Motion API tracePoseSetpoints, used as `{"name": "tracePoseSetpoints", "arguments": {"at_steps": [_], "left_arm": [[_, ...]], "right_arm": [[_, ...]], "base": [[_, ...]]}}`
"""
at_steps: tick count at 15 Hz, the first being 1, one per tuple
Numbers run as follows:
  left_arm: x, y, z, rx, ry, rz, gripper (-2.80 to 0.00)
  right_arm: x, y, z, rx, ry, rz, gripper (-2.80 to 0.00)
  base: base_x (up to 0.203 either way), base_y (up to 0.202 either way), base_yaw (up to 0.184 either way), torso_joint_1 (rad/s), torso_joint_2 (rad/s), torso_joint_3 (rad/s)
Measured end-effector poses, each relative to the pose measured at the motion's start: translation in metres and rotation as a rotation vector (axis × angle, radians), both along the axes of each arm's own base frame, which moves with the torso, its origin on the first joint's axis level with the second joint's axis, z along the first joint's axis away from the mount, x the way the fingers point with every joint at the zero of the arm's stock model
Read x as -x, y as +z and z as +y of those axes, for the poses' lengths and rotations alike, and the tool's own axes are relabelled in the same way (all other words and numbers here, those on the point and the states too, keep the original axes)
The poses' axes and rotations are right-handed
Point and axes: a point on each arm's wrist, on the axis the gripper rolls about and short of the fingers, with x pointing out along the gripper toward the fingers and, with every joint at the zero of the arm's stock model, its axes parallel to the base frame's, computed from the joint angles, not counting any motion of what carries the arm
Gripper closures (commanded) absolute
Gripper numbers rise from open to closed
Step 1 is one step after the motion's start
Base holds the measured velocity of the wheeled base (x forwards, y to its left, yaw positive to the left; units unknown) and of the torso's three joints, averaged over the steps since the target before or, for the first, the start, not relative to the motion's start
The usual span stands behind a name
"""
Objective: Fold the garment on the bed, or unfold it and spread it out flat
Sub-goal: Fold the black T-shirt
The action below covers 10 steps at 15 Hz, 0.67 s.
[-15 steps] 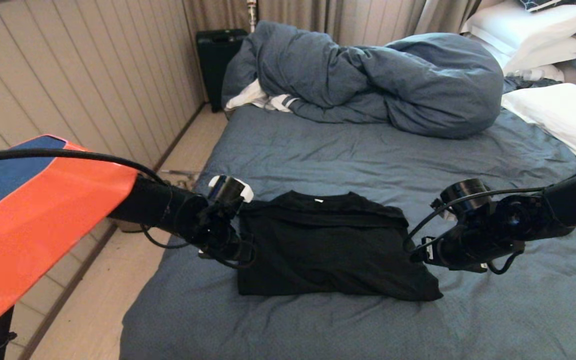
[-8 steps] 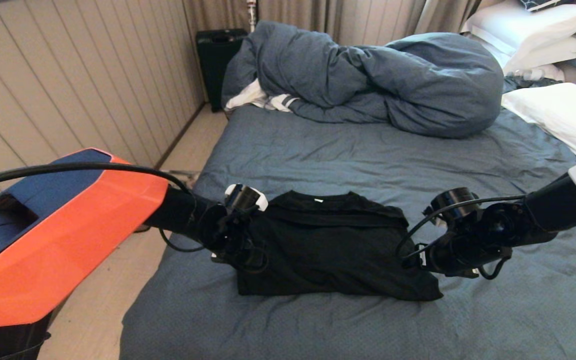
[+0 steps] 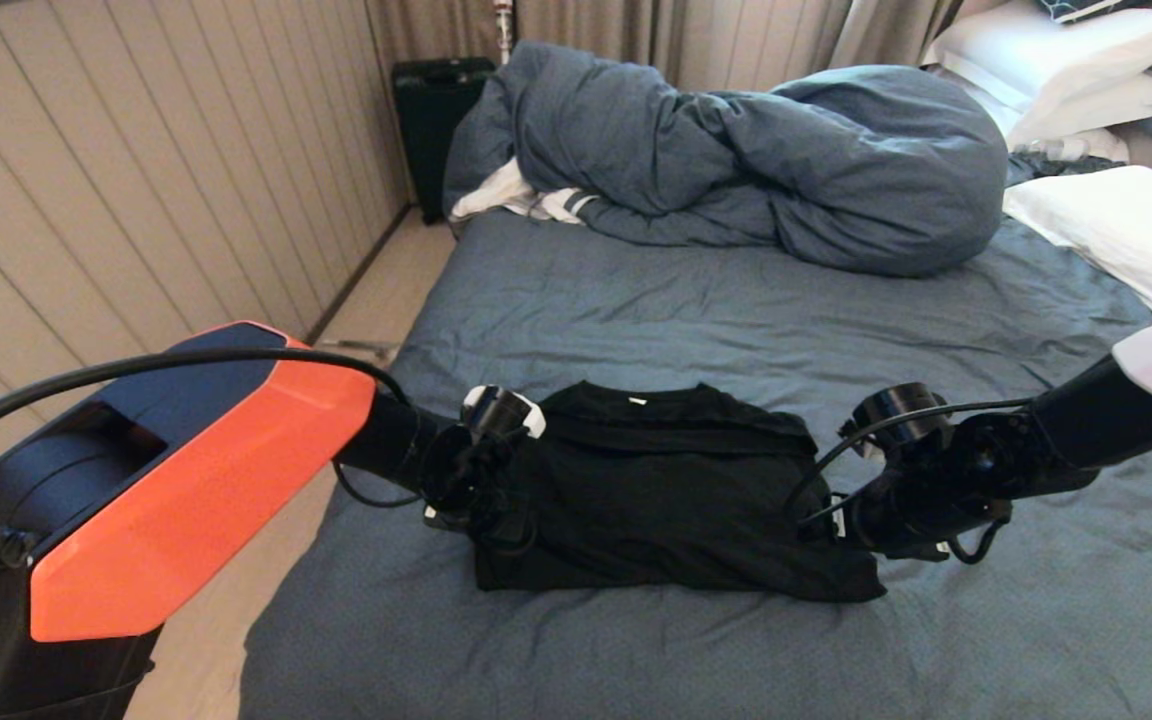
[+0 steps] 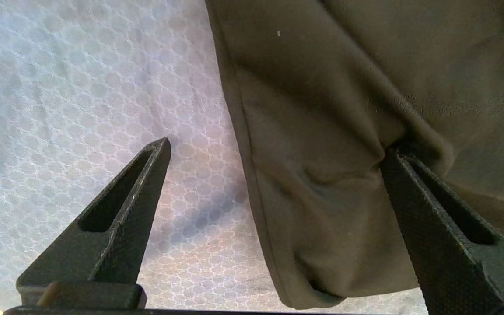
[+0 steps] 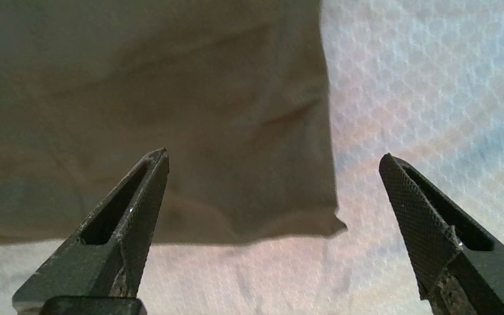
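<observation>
The garment (image 3: 656,490), a black T-shirt folded into a rectangle with a small white neck label, lies on the bed (image 3: 736,300) near its front edge. My left gripper (image 3: 496,520) is at its left side. In the left wrist view this gripper (image 4: 278,148) is open, one finger over the sheet and the other against the garment (image 4: 322,131). My right gripper (image 3: 836,520) is at the garment's right front corner. In the right wrist view it (image 5: 274,153) is open, with that corner of the garment (image 5: 190,109) between the fingers and not gripped.
A bunched blue-grey duvet (image 3: 736,160) fills the far part of the bed, with white pillows (image 3: 1116,230) at the right. A black suitcase (image 3: 431,120) stands by the panelled wall. Bare floor (image 3: 236,560) runs along the bed's left side.
Both arms have come in toward the garment: the left one to the right and slightly down, the right one to the left and slightly down. The garment has not moved.
</observation>
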Motion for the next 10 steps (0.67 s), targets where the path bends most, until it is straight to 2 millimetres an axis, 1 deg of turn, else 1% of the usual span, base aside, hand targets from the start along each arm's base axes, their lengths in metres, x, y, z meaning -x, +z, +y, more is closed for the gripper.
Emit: {"name": "tracePoseSetpoints", "arguments": {"at_steps": [4, 5, 10], "left_arm": [[-0.0032, -0.006, -0.0021, -0.006, 0.001, 0.003, -2.8], [-0.0033, -0.0069, -0.0026, -0.008, -0.001, 0.005, 0.0], [-0.0038, -0.0121, -0.0039, -0.009, 0.001, 0.014, 0.0]], "right_arm": [[-0.0009, -0.0033, -0.0003, 0.001, -0.002, 0.0, -2.8], [-0.0009, -0.0036, -0.0003, 0.001, -0.001, 0.001, -2.8], [-0.0011, -0.0038, -0.0004, 0.0, -0.002, 0.0, -2.8]], "base": [[0.0, 0.0, 0.0, 0.0, 0.0, 0.0], [0.0, 0.0, 0.0, 0.0, 0.0, 0.0], [0.0, 0.0, 0.0, 0.0, 0.0, 0.0]]}}
